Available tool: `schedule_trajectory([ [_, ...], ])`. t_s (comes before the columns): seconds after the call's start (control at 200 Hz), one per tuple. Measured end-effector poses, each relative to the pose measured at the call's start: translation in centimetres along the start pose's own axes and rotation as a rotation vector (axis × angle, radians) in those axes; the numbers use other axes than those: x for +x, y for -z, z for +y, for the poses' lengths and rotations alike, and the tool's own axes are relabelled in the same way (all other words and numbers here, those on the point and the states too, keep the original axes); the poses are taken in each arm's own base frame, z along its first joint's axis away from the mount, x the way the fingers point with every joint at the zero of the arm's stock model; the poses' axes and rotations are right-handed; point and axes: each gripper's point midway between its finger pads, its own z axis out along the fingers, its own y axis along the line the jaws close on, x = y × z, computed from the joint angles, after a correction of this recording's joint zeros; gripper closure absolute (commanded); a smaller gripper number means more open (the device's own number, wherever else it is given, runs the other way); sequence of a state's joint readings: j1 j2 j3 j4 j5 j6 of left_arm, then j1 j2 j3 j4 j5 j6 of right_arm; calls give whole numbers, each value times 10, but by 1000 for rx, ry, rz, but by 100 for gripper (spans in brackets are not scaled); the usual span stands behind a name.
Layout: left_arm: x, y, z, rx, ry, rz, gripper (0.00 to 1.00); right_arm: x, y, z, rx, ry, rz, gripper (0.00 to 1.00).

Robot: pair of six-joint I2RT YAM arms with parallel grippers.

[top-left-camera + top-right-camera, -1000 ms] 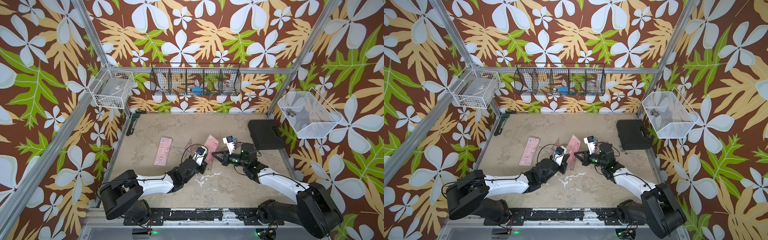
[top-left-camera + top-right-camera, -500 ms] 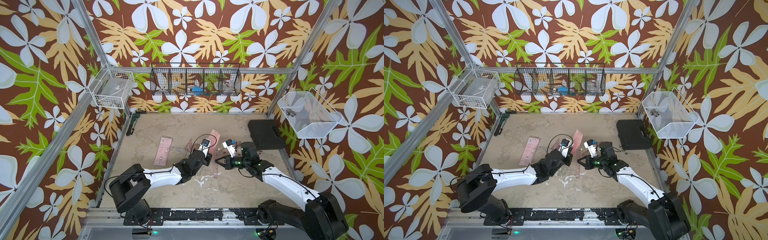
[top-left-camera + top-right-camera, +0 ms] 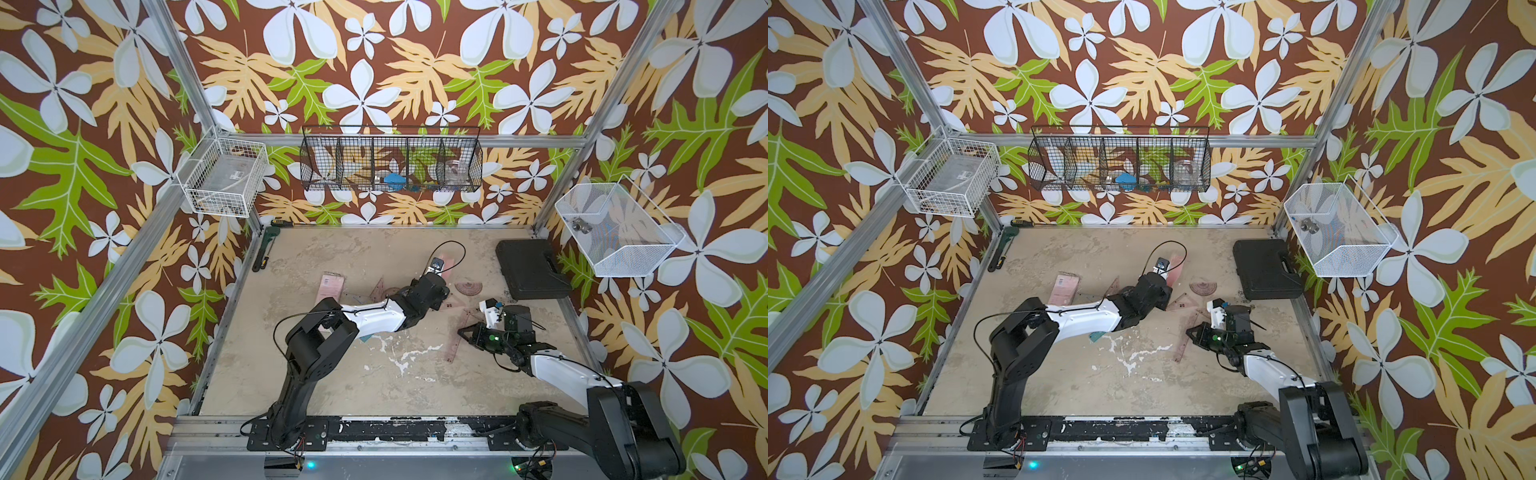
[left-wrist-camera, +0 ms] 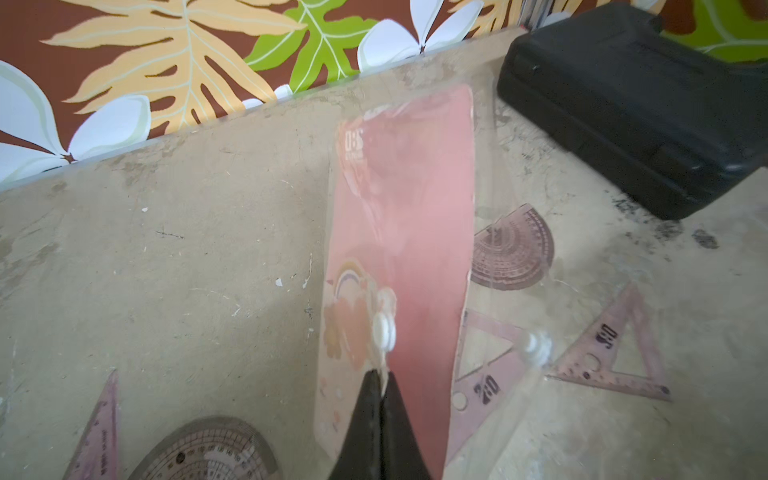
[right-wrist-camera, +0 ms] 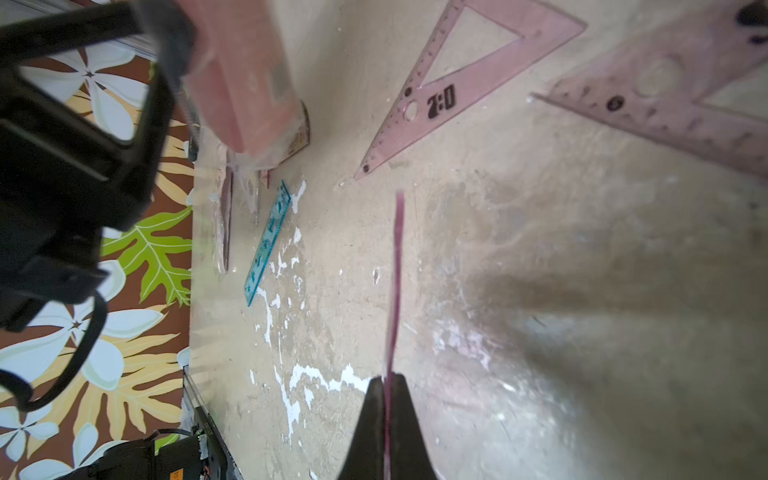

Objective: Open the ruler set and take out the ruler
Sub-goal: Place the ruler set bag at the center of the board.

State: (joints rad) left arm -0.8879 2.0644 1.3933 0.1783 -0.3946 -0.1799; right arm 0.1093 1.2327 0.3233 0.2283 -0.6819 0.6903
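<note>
Right wrist view: right hand (image 5: 388,382) clamps the ruler (image 5: 398,257), already out; left hand (image 4: 380,376), at eleven o'clock, pinches the opened pouch (image 4: 407,216).

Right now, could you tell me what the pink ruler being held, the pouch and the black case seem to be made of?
The ruler: tinted pink plastic, seemingly see-through and rigid; edge-on it is a thin, dark-pink line.
The pouch: clear glossy plastic film, with glare and wrinkles, around a matte pink card, probably paper.
The black case: probably moulded hard plastic, dull and textured.
</note>
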Motion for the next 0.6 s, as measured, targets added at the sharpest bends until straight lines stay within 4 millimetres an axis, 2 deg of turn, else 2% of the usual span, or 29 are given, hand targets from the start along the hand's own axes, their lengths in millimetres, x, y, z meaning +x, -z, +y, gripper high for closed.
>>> schedule_trajectory([
  [0.17, 0, -30, 12, -56, -31, 41, 100, 8, -13, -6, -46, -69, 37, 100],
  [0.35, 18, -54, 25, -85, -93, 101, 100, 12, -20, -9, -70, -93, 59, 99],
  [0.601, 30, -70, 14, -46, -148, 136, 100, 15, -29, -17, -67, -111, 86, 95],
])
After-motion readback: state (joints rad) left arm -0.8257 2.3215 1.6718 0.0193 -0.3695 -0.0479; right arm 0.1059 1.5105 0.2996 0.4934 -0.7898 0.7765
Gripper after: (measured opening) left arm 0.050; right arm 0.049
